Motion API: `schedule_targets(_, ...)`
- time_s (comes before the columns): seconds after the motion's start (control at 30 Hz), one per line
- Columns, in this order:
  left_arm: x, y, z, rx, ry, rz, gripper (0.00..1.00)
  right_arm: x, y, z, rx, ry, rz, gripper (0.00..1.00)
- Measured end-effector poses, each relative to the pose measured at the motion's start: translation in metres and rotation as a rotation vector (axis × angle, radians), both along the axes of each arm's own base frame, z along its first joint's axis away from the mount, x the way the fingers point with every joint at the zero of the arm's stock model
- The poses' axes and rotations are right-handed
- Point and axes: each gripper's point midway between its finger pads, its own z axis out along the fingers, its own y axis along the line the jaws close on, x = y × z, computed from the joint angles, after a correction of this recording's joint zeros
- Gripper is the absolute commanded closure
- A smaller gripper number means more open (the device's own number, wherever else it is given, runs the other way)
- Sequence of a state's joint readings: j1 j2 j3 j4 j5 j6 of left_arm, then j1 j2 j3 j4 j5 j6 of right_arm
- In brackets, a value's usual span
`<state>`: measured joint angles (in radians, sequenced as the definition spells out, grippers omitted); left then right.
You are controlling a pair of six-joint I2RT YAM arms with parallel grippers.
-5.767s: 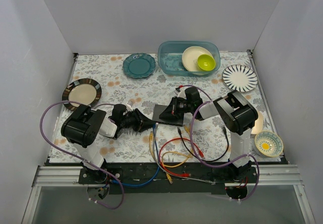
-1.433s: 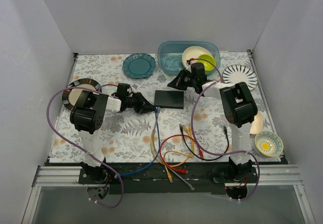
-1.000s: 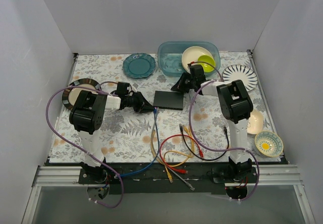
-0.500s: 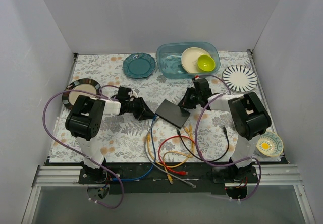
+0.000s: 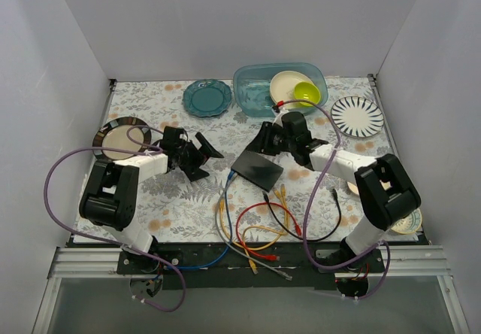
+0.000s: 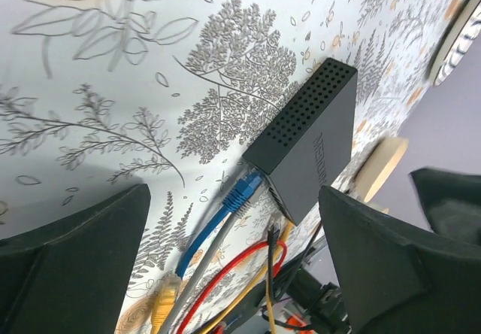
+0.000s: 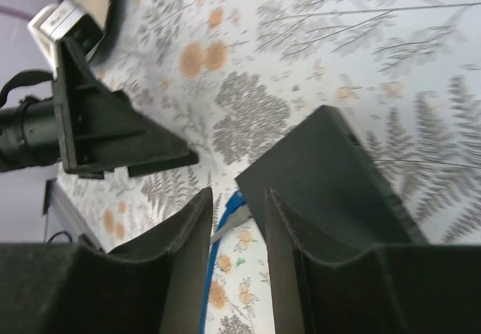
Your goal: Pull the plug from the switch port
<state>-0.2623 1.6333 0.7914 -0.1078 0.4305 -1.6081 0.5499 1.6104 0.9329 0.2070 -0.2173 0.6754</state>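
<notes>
The black switch box [image 5: 258, 169] lies flat and skewed mid-table; it also shows as the black box [image 6: 307, 144] and the dark slab [image 7: 331, 176]. A blue plug [image 6: 245, 192] sits against the row of sockets along its near edge, beside a grey cable [image 6: 225, 232]; which switch port it meets cannot be told. The blue plug [image 7: 234, 204] shows in the gap of my right gripper [image 7: 239, 198], which hovers over the box's corner, slightly open, holding nothing. My right gripper [image 5: 261, 140] is at the box's far edge. My left gripper [image 5: 208, 159] [image 6: 237, 262] stands wide open, left of the box.
Red, yellow and black cables [image 5: 263, 221] tangle in front of the box. A teal plate [image 5: 207, 97], a blue tub [image 5: 252, 97] with a green bowl [image 5: 306, 92], a striped plate [image 5: 358, 116] and a dark-rimmed plate [image 5: 120, 135] ring the back and sides.
The left gripper has let go, opened wide and drawn back left from the box's corner. The right gripper has opened partly and moved to the box's far edge. The box slid nearer and turned.
</notes>
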Motion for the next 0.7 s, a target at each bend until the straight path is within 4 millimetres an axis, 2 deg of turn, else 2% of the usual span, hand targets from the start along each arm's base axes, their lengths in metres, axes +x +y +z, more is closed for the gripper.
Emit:
schedule_targets(0.1, -0.002, 0.005, 0.0, -0.018, 0.006, 0.028, 0.02, -0.016, 0.026, -0.005, 0.12, 0.041, 0.123, 0.76)
schedule_targets(0.13, -0.004, 0.005, 0.001, -0.028, -0.007, 0.027, 0.02, -0.021, 0.032, -0.009, 0.168, 0.056, 0.149, 0.86)
schedule_targets(0.2, -0.01, 0.004, 0.003, -0.06, -0.033, 0.015, 0.07, -0.036, 0.039, -0.025, 0.268, 0.129, 0.173, 0.92)
schedule_targets(0.33, -0.026, 0.0, 0.003, -0.12, -0.063, -0.017, 0.23, -0.059, 0.039, -0.071, 0.406, 0.347, 0.135, 0.95)
schedule_targets(0.37, -0.029, -0.002, 0.003, -0.135, -0.067, -0.03, 0.28, -0.06, 0.041, -0.067, 0.453, 0.359, 0.148, 0.96)
schedule_targets(0.5, -0.033, -0.01, 0.001, -0.19, -0.073, -0.075, 0.34, -0.053, 0.044, -0.061, 0.526, 0.368, 0.126, 0.99)
schedule_targets(0.7, -0.033, -0.018, -0.004, -0.25, -0.086, -0.12, 0.46, -0.046, 0.047, -0.068, 0.457, 0.382, 0.114, 0.99)
